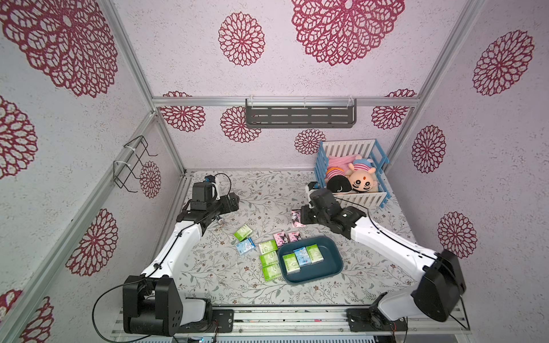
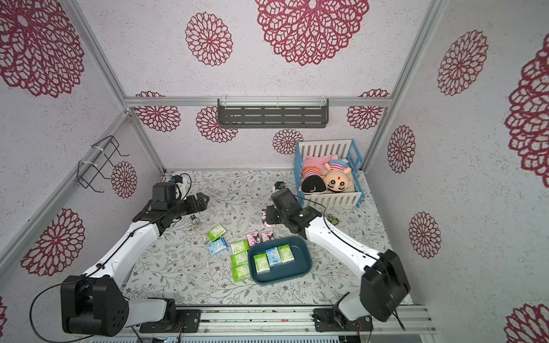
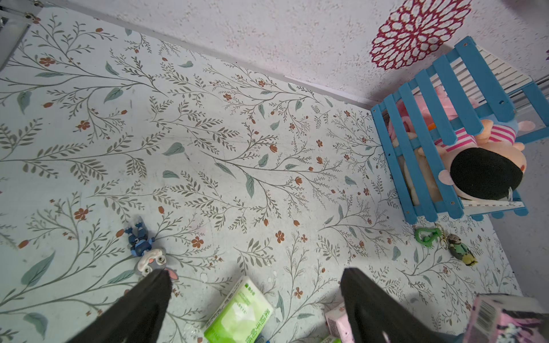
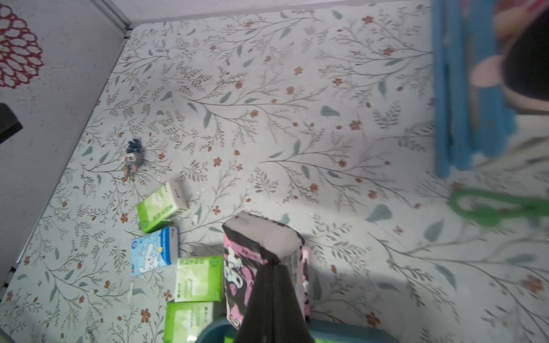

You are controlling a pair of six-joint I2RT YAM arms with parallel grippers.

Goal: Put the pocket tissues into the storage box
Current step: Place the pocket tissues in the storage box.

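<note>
- At 12 o'clock from the storage box [image 1: 334, 248] (clock read in a top view, 12 = back wall), the R gripper [image 4: 274, 267] is clamped on a pink pack [image 4: 261, 234] w/ black cartoon figure. The fingers pinch one end and the rest of the pack sticks out ahead of them. It's fully clear of the mat [image 1: 225, 279]
- L gripper [image 3: 255, 276] is spread wide w/ nothing between the fingers. It sits over the mat at approx 10 o'clock from the box, well apart from it
- Box holds three boxed packs [image 1: 302, 256] side by side: green, blue, green. Bare floor shows on the 3 o'clock side
- Outside the box:
  - green column [image 1: 269, 259] of 3 just beside the rim at 9 o'clock
  - pink pair [image 1: 281, 238] just beside the rim at 11 o'clock
  - loose green pack [image 1: 243, 232] and loose blue pack [image 1: 245, 246] farther out, approx 10 o'clock
- Handling, my read: packs are light, soft and film-wrapped, so slick and squashy but not fragile. Best hold is across the two broad faces near mid-length. An end pinch like this one may let the pack droop or twist
- Next move, my read: carry over the back rim to the 3 o'clock side, lower onto the bare floor, then let go. Risk is clipping the rim or nudging the pink pair
</note>
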